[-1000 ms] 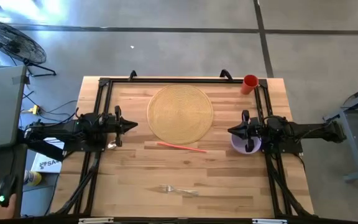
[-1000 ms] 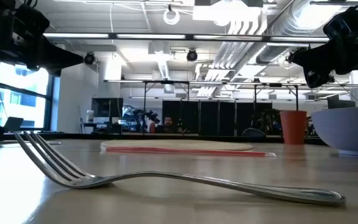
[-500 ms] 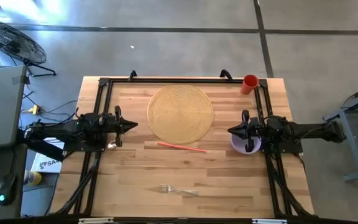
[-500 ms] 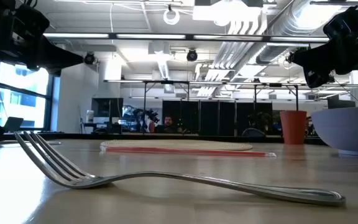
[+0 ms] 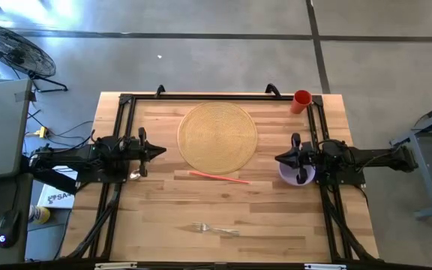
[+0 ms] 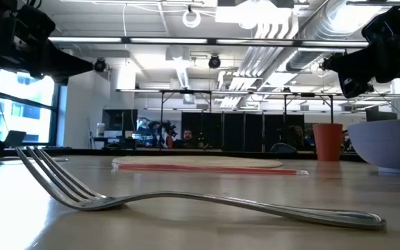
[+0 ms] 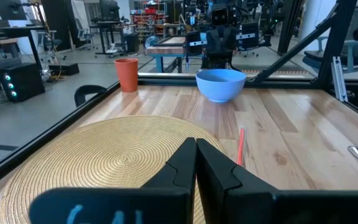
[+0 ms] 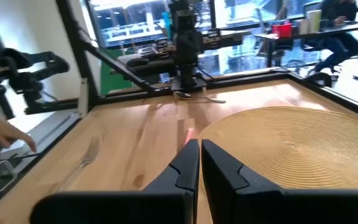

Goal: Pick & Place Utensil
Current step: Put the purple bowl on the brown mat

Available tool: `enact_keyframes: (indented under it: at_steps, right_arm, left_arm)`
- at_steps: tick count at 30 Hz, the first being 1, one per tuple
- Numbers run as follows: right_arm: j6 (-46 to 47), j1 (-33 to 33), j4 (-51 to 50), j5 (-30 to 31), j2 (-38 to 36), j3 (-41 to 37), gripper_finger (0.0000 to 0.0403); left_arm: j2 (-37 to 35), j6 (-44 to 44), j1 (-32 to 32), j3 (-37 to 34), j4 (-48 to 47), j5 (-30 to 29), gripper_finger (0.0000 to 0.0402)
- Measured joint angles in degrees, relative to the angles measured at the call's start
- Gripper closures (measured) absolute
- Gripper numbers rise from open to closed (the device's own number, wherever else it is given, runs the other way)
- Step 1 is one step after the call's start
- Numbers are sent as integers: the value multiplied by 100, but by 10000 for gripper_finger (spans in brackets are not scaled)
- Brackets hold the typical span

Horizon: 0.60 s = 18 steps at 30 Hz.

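Two arms face each other across your table, both stretched level above the wood. Your left gripper hangs near the woven mat, fingers pressed together. Your right gripper hangs over the purple bowl, fingers also pressed together. Your fork lies flat at the near edge, well apart from both, past the red straw.

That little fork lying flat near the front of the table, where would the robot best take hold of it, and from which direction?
Probably from straight above, fingers closing across the slim handle near its middle. The fork lies flat on the table with open wood all round; in the low view its handle arches slightly off the wood there, leaving room for fingertips. The tines curve upward and would be awkward to pinch.
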Motion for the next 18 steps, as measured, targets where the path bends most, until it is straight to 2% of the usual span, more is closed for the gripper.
enact_keyframes:
  at_steps: [13, 16, 18]
  right_arm:
    - [-52, 0, -4, 46, 7, -2, 391]
    - [-341, 0, 190, 283, 7, -2, 391]
    - [-64, 0, 404, 313, 7, -2, 391]
  left_arm:
    - [0, 0, 1, 0, 0, -4, 394]
    - [0, 0, 2, 0, 0, -4, 394]
    - [0, 0, 0, 0, 0, -7, 394]
